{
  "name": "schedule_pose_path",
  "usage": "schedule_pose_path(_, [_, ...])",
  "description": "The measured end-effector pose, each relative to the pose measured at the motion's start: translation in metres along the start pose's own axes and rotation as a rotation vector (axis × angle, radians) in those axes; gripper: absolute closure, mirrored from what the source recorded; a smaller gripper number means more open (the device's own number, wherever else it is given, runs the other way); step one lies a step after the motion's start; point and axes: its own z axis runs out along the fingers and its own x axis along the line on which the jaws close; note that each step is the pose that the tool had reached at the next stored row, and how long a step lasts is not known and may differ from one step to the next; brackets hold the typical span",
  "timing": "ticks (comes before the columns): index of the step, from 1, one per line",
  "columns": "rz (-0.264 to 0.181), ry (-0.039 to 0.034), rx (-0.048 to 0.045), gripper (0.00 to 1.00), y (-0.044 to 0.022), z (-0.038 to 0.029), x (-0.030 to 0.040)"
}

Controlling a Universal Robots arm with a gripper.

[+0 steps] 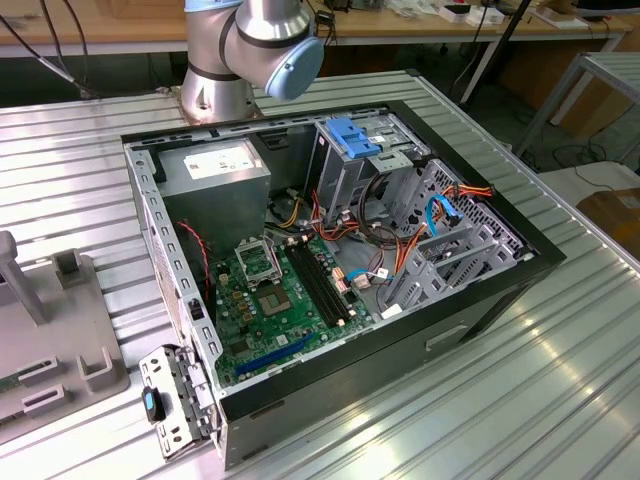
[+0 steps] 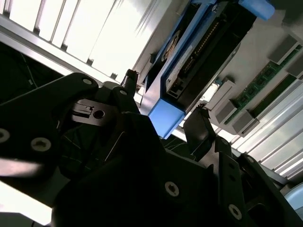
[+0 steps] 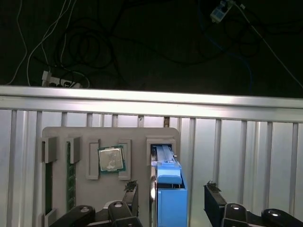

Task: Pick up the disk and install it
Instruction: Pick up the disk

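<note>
Jaws of my gripper (image 3: 171, 194) stood spread either side of the disk (image 3: 168, 171), which sat on edge in a grey holder (image 3: 109, 136) on the ribbed metal table (image 3: 246, 151); cables (image 3: 85, 47) lay on the dark floor (image 3: 151, 23) beyond.

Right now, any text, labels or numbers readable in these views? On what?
No text can be read.
white sticker on the grey metal box: print too small.
motherboard: markings too small.
chip on the grey tray: markings blurred.
disk in its blue carrier: nothing legible in both wrist views.
</note>
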Motion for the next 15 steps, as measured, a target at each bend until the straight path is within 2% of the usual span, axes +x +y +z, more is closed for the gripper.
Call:
schedule_pose_path(3, [0.000, 0.0002, 0.0029, 0.34, 0.0001, 0.0016, 0.0000])
schedule_pose_path(9, [0.000, 0.0002, 0.0032, 0.34, 0.0001, 0.0018, 0.0000])
schedule_pose_path(10, [0.000, 0.0002, 0.0033, 0.34, 0.0002, 0.0015, 0.0001])
schedule_pose_path(12, [0.000, 0.0002, 0.0032, 0.34, 0.0002, -0.0032, 0.0001])
schedule_pose_path(15, [0.000, 0.0001, 0.0033, 0.34, 0.0002, -0.0033, 0.0001])
